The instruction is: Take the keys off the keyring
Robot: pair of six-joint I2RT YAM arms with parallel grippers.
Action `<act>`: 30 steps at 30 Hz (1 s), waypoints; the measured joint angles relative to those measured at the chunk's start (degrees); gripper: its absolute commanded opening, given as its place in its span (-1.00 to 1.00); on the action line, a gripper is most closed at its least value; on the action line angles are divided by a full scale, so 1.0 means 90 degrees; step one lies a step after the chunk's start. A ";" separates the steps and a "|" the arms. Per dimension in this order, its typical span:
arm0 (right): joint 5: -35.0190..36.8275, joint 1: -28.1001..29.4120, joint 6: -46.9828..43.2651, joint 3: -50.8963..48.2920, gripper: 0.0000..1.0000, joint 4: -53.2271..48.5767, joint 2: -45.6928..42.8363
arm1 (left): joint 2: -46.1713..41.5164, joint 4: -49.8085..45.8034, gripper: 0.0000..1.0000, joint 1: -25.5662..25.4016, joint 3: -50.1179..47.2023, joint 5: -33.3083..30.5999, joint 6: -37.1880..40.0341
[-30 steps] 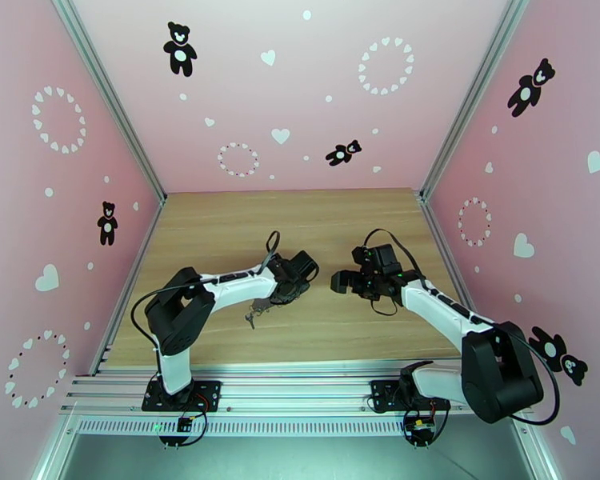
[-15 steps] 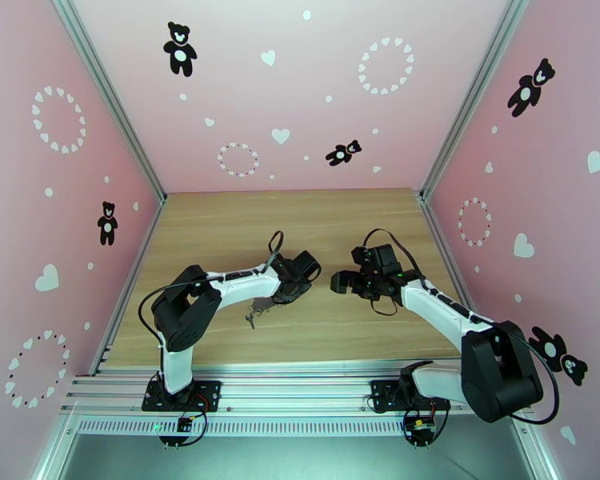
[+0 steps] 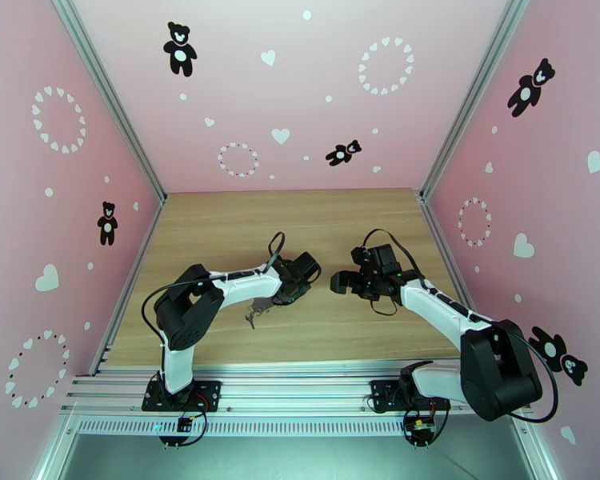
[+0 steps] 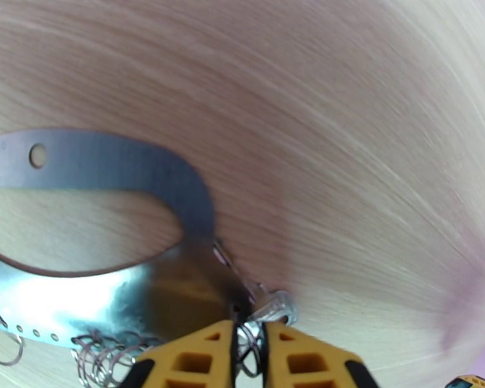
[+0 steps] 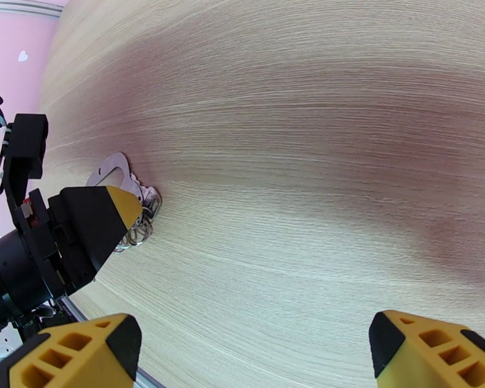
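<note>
The left arm (image 3: 238,287) has swung its elbow a little to the right, carrying the left gripper (image 4: 249,347) a touch the same way, while the right arm has hardly stirred; to me that looks like the start of a pull on the ring. Nearest me, the keys (image 3: 252,317) lie on the wood beside the left forearm, just short of that gripper, and they are too small to tell whether they still hang on. Beyond them the left fingers are pinched tight on a small link at the end of the keyring (image 4: 178,185), whose loop lies flat. The right gripper (image 5: 252,357) hovers spread wide, near the ring but apart.
</note>
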 measured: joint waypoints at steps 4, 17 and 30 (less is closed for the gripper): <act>-0.0092 0.0000 -0.0015 -0.0002 0.98 0.0015 0.0000 | -0.0002 -0.0034 -0.87 0.0000 0.0000 -0.0019 0.0019; -0.0170 0.0347 -0.0236 0.0102 0.98 -0.0039 -0.0279 | -0.0767 -0.0410 -1.00 0.0000 -0.0117 -0.0359 0.0393; 0.0595 0.1668 -0.1081 0.0270 0.93 0.0301 -0.1447 | -0.3215 -0.1314 -1.00 0.0000 -0.0447 -0.0809 0.1676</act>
